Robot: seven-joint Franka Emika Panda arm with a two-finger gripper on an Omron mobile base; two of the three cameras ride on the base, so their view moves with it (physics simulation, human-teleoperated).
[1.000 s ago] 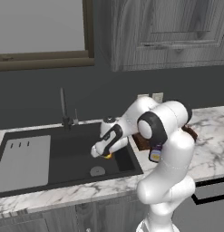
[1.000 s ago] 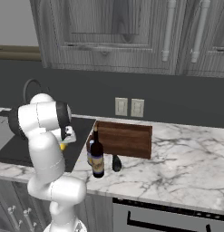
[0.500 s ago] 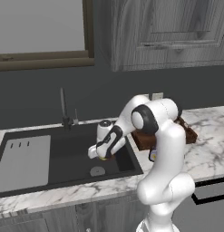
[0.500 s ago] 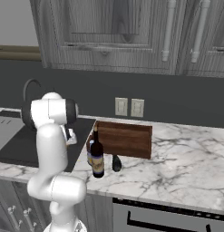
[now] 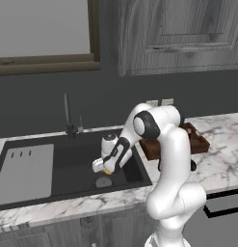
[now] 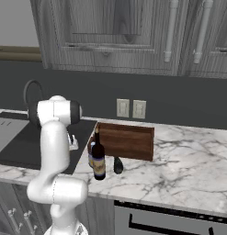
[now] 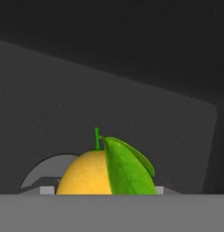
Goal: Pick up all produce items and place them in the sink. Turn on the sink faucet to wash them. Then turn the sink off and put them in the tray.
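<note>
Looking over the marble counter (image 5: 221, 161) first, I have it running from the left edge across to the right, with grey cabinets above. The sink (image 5: 67, 166) is the big dark basin set into it, with its lighter drainboard panel (image 5: 23, 172) on the left side and the round silver drain (image 5: 103, 182) on the basin floor. The thin dark faucet (image 5: 68, 116) stands upright at the back rim, a small lever just beside it.

My arm reaches down into the basin from the right. To its right, the wooden tray (image 6: 125, 140) stands near the back wall under the outlets. In front of the tray stands a dark wine bottle (image 6: 98, 158), and just beside the bottle lies the dark green oval item (image 6: 118, 165), on the counter, well apart from the sink.

The gripper (image 5: 107, 169) hangs low inside the basin, just above the drain. It is clamped on the yellow lemon (image 7: 88, 174): in the left base view I see yellow between the fingers, and in the hand view the fruit sits close up with its green leaf and stem, the drain's rim showing behind it.
</note>
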